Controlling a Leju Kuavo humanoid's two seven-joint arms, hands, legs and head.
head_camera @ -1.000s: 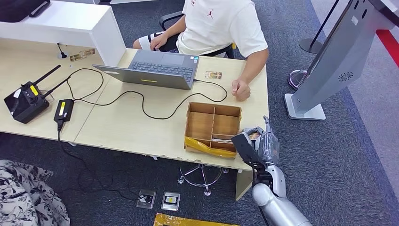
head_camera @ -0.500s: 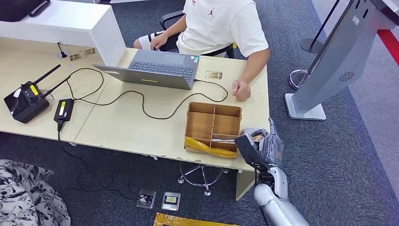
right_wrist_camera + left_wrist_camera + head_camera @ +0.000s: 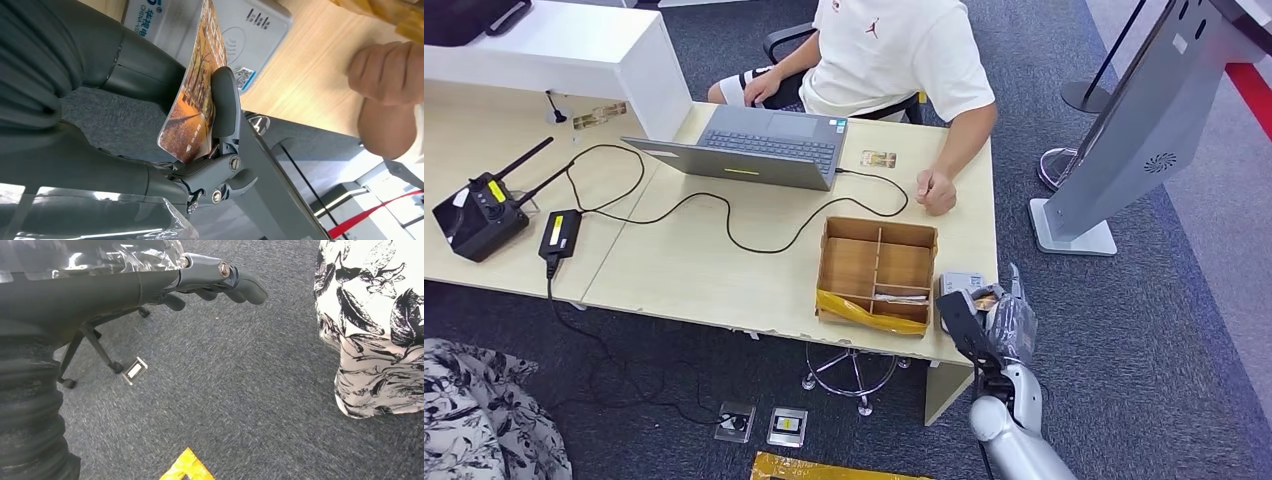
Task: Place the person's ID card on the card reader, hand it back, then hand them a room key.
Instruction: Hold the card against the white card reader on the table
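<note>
Now the right hand (image 3: 986, 312) pinches the card (image 3: 196, 95) beside the card reader (image 3: 250, 30).

Card reader (image 3: 959, 283) on desk (image 3: 704, 270), right of divided box (image 3: 876, 273); laptop (image 3: 759, 148) behind box.

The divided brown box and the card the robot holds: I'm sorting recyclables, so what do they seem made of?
The divided brown box looks like matte corrugated cardboard: raw tan walls and thin slotted partitions. The orange picture-printed card, pinched in the right robot hand, seems glossy plastic or laminate, thin and stiff-edged; I cannot tell which.
</note>
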